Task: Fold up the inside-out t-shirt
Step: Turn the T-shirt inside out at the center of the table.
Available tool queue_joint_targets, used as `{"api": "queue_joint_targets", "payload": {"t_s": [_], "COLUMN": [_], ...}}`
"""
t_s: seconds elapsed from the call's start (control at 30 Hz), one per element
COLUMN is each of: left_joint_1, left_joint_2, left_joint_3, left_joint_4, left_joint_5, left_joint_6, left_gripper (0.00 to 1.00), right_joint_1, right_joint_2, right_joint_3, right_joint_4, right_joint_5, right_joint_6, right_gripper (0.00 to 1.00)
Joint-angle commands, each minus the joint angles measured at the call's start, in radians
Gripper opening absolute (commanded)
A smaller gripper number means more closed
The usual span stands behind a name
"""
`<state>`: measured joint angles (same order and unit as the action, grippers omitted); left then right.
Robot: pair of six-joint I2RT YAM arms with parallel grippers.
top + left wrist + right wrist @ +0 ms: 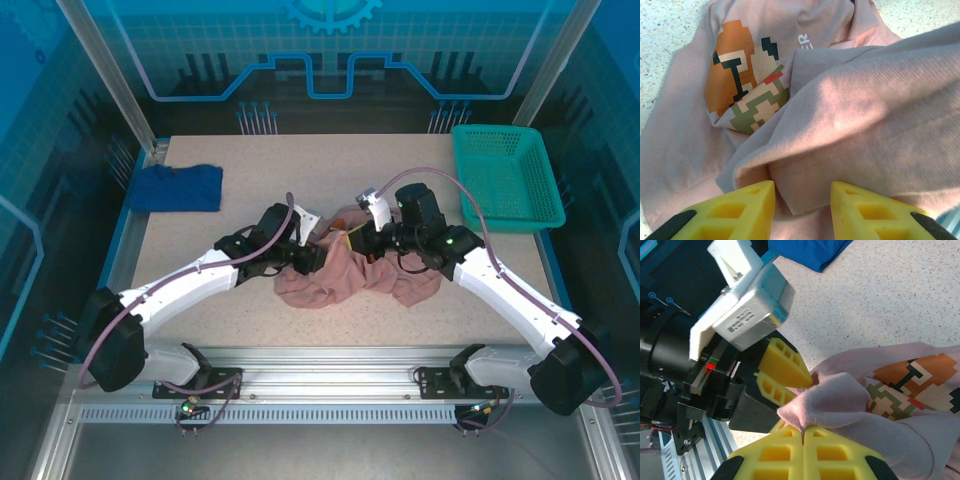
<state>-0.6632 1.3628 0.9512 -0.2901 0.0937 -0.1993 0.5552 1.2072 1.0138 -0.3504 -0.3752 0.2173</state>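
Pink cloth lies bunched at the middle of the worktop, closer to its near edge than its far one. It is the inside-out t-shirt [340, 278], crumpled and not yet laid flat. Both arms meet over its far side. The right jaws are pressed together on a small peak of fabric that pokes out beyond the yellow fingers [790, 452]. The left jaws stand apart with a thick fold lying between them; whether they press on it yet I cannot tell. Just past them a pixel-figure print [747, 85] shows on the cloth.

The step in hand looks like taking a second hold so the heap can be drawn open. To do it well, the left jaws should bite one edge of the fold, not the whole bundle, and close firmly before either arm pulls. Both arms should then lift and part evenly so nothing slips.

A dark blue cloth [180, 187] sits by the far left corner and a green basket [505, 175] by the far right, both well apart from the shirt.
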Motion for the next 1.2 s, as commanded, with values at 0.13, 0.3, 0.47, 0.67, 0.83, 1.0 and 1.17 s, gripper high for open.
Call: {"api": "queue_joint_targets", "payload": {"t_s": [0.13, 0.3, 0.47, 0.67, 0.83, 1.0, 1.17], "left_joint_1": [-0.006, -0.006, -0.004, -0.005, -0.002, 0.01, 0.051], "left_joint_2": [0.028, 0.032, 0.045, 0.087, 0.116, 0.131, 0.082], "left_joint_3": [0.033, 0.022, 0.012, 0.035, 0.047, 0.065, 0.04], "left_joint_4": [-0.009, -0.004, 0.019, 0.024, 0.046, 0.091, 0.156], "left_joint_5": [0.007, 0.014, 0.066, 0.079, 0.082, 0.116, 0.193], "left_joint_6": [0.037, 0.027, 0.019, 0.027, 0.025, 0.002, -0.047], "left_gripper": [0.35, 0.37, 0.39, 0.39, 0.37, 0.23, 0.0], "right_joint_1": [-0.015, -0.026, -0.036, -0.036, -0.035, -0.037, -0.069], "right_joint_2": [-0.025, -0.028, -0.034, -0.032, -0.031, -0.031, -0.048], "right_joint_3": [0.019, 0.025, 0.028, 0.028, 0.023, 0.015, -0.011], "right_joint_4": [-0.01, -0.018, -0.021, -0.016, -0.009, -0.011, -0.021], "right_joint_5": [-0.002, -0.002, -0.004, -0.014, -0.023, -0.015, 0.0], "right_joint_6": [-0.009, -0.015, -0.016, -0.012, -0.004, -0.005, -0.012], "right_gripper": [0.0, 0.0, 0.0, 0.0, 0.0, 0.0, 0.0]}}
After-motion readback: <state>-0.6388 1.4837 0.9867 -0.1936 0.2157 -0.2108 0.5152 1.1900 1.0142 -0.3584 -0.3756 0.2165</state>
